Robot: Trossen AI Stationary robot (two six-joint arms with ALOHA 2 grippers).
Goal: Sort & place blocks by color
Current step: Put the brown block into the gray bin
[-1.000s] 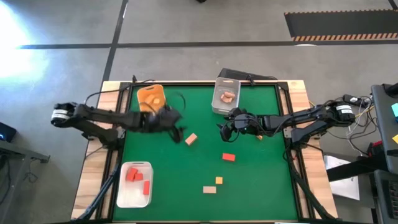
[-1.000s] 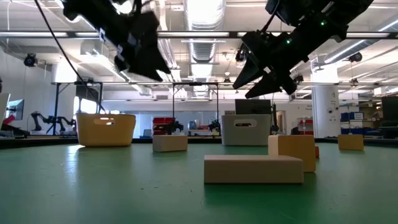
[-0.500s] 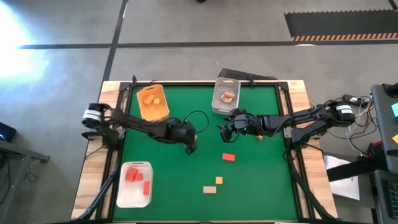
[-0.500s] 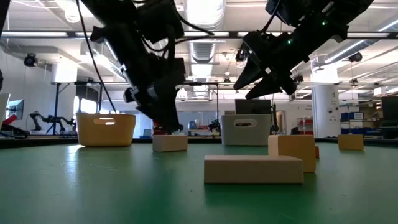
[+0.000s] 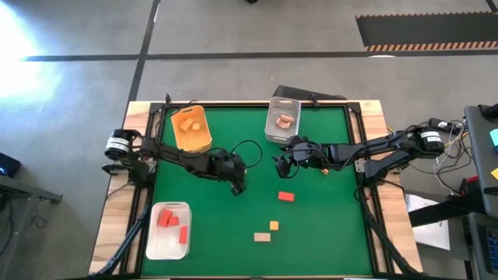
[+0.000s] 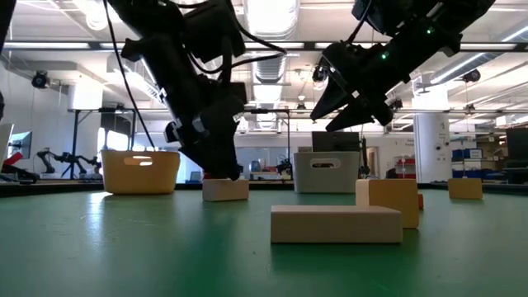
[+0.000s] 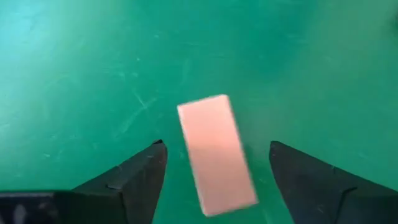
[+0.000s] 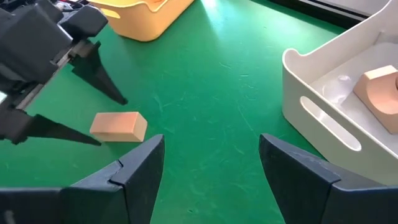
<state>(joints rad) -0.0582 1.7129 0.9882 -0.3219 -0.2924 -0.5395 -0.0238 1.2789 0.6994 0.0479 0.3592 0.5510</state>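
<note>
A pale tan block lies flat on the green mat. It also shows in the low view and the right wrist view. My left gripper is open, pointing down, one finger on each side of this block and just above the mat; it hides the block in the high view. My right gripper is open and empty, raised over the mat beside the clear bin. A red block, a yellow-orange block and a tan block lie toward the near edge.
An orange bin with yellow-orange blocks stands at the far left. The clear bin at the far middle holds tan blocks. A white bin with red blocks stands near left. A small yellow-orange block lies under my right arm.
My left gripper has swung from beside the orange bin toward the table's right and near side and come down over the tan block, which has stayed in place.
</note>
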